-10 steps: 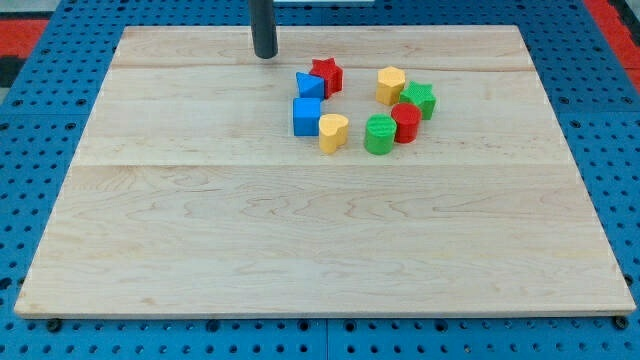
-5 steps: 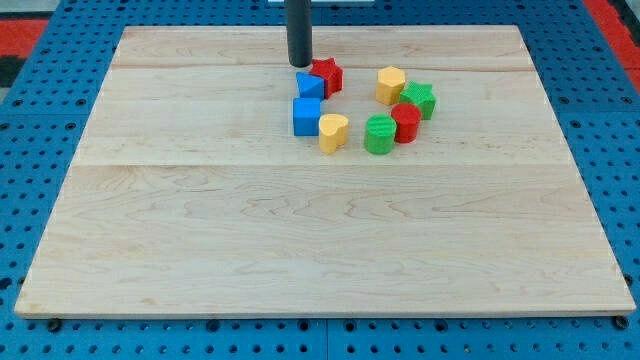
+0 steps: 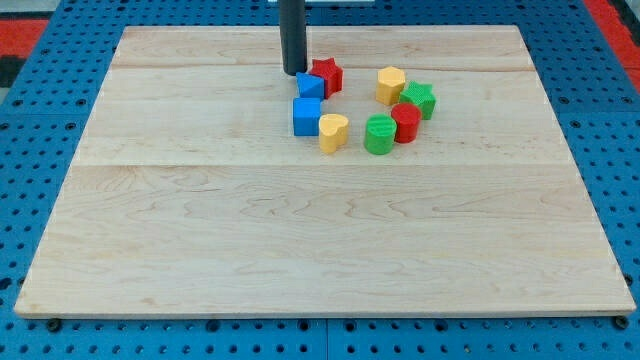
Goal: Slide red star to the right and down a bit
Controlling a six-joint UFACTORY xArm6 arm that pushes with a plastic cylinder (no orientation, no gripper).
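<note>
The red star (image 3: 328,75) lies on the wooden board (image 3: 200,220) near the view's top centre. My tip (image 3: 294,72) stands just to its left, close to it and touching or nearly touching the small blue block (image 3: 310,86) below and to its right. A blue cube (image 3: 306,115) and a yellow heart-shaped block (image 3: 334,131) lie below the star.
To the star's right lie a yellow block (image 3: 391,84), a green star (image 3: 419,99), a red cylinder (image 3: 405,122) and a green cylinder (image 3: 380,134), clustered together. Blue pegboard (image 3: 40,200) surrounds the board.
My tip moved right from the board's upper left of the cluster to beside the red star, then shifted slightly left and down. The blocks have not visibly moved.
</note>
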